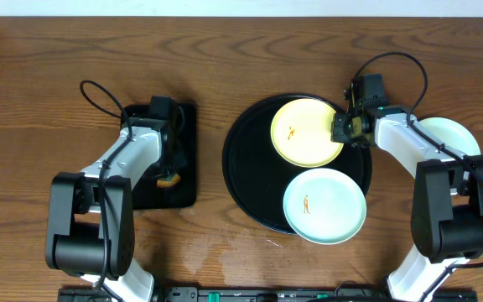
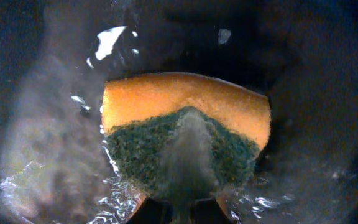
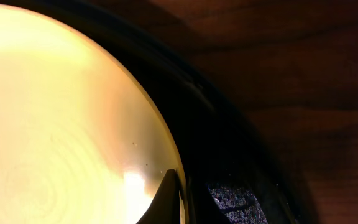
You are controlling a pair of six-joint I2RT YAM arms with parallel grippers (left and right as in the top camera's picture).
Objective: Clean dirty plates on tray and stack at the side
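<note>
One mint plate [image 1: 324, 205] on the tray [image 1: 246, 168], my right end effector [image 1: 342, 128] pinching the yellow plate [image 1: 307, 132] rim there, left end effector [image 1: 171, 174] gripping the sponge.

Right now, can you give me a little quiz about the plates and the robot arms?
1. True or false: the yellow plate lies on the round tray.
2. How many plates lie on that tray? A one, B two, C three.
3. Fill in: the left gripper is at an orange and green ____.

Key: 1 true. 2 B: the yellow plate and a green plate. The second green plate sits on the table. 3 sponge.
</note>
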